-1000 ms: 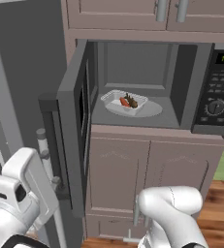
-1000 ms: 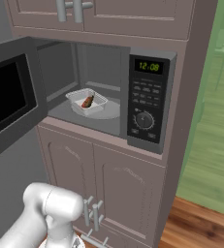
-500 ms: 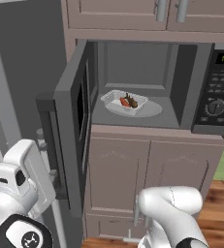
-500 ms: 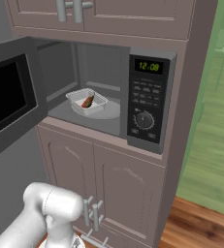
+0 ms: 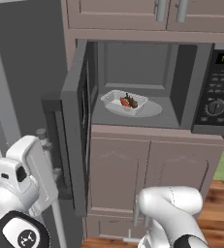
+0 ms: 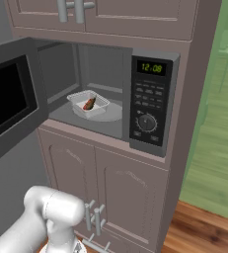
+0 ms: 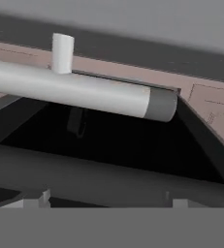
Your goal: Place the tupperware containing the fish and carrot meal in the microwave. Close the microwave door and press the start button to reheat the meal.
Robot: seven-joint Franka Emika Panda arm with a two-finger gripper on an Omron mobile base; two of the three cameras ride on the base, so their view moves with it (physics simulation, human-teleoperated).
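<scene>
Since a second ago the white arm (image 5: 28, 169) is being lifted a little beside the open door, while the cameras and the microwave scene are being kept as they were. In the hand view the gripper (image 7: 107, 199) is being held with its fingers (image 7: 35, 197) spread wide, nothing being gripped between them. Just above the fingers a dark bar (image 7: 108, 174) is being seen lying across the view, and whether it is being touched cannot be told. Beyond it a pale round handle (image 7: 84, 92) with a short post is being shown against pinkish-brown cabinet panels.

In the left base view the arm is being carried low, close to the outer side of the microwave door (image 5: 79, 121), near its vertical door handle (image 5: 52, 140). The door is being left swung wide open. Inside the microwave (image 5: 215, 87) the tupperware (image 5: 124, 102) is being kept on the round glass plate (image 5: 152, 110), with the fish and carrot meal (image 5: 127, 101) lying in it. To the right of the cavity the green display (image 6: 151, 67) is being lit above the dial (image 6: 146, 122). Below, the cabinet doors (image 5: 147, 169) are being kept closed.
</scene>
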